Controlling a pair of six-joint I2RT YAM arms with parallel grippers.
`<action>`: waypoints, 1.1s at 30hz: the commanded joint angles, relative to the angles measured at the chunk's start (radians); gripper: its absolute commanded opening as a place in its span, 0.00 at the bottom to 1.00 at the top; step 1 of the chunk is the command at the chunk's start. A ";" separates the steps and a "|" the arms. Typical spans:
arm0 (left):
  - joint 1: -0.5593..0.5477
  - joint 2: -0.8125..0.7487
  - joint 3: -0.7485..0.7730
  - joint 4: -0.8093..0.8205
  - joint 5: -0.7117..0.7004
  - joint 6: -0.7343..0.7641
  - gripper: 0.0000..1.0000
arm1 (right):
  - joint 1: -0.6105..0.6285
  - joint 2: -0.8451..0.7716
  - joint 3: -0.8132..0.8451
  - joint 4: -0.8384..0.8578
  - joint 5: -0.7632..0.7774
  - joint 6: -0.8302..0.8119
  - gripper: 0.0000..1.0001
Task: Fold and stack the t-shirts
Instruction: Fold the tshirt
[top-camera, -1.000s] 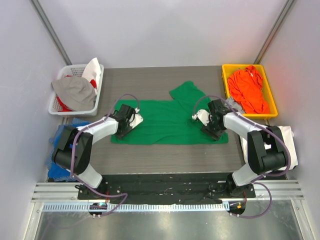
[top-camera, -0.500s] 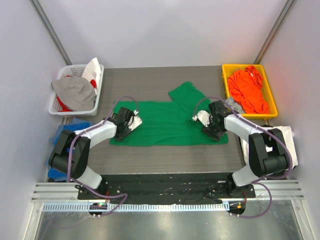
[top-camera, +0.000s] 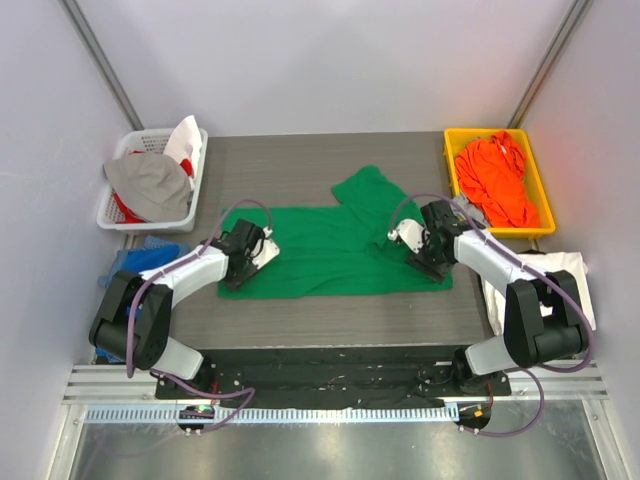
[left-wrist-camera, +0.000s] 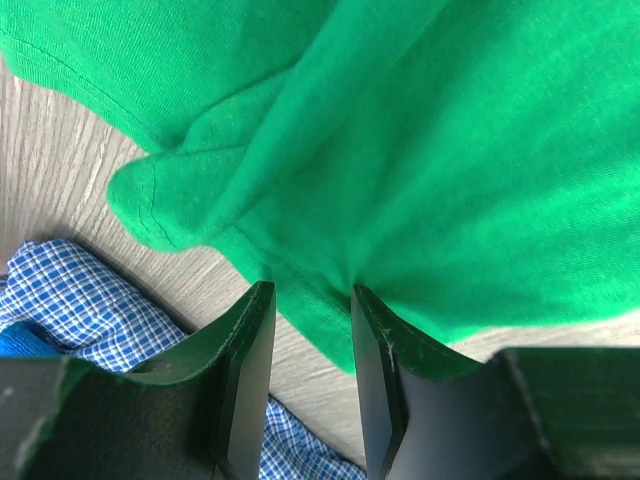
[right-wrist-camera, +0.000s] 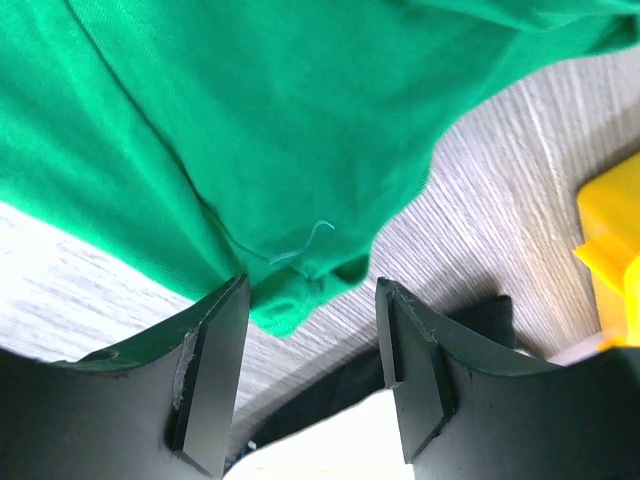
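The bright green t-shirt (top-camera: 330, 250) lies spread flat across the middle of the table, one sleeve pointing to the back. My left gripper (top-camera: 236, 272) stands over its near left corner. In the left wrist view its jaws (left-wrist-camera: 312, 292) are apart, with the green hem (left-wrist-camera: 450, 150) running between the tips. My right gripper (top-camera: 430, 262) is at the near right corner, open, and the shirt's folded corner (right-wrist-camera: 290, 300) lies between its tips (right-wrist-camera: 312, 288). The orange t-shirt (top-camera: 495, 180) is bunched in a yellow bin. A white t-shirt (top-camera: 575, 270) lies at the table's right edge, partly under my right arm.
The yellow bin (top-camera: 450, 170) stands at the back right. A white basket (top-camera: 115, 215) with a grey cloth (top-camera: 150, 185) and red and white cloths sits at the back left. A blue checked cloth (top-camera: 125, 270) lies off the table's left edge.
The left gripper has moved toward the near edge, and the green shirt has slid that way with it. Its near hem now lies closer to the arms' bases.
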 joint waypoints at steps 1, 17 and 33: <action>-0.007 -0.031 0.083 -0.066 0.033 -0.030 0.41 | -0.004 -0.031 0.106 -0.039 -0.002 0.023 0.61; -0.013 0.038 0.245 -0.020 0.050 -0.041 0.42 | 0.039 0.200 0.350 0.058 -0.079 0.106 0.56; -0.013 0.121 0.279 0.015 0.030 -0.030 0.41 | 0.050 0.352 0.433 0.078 -0.080 0.077 0.54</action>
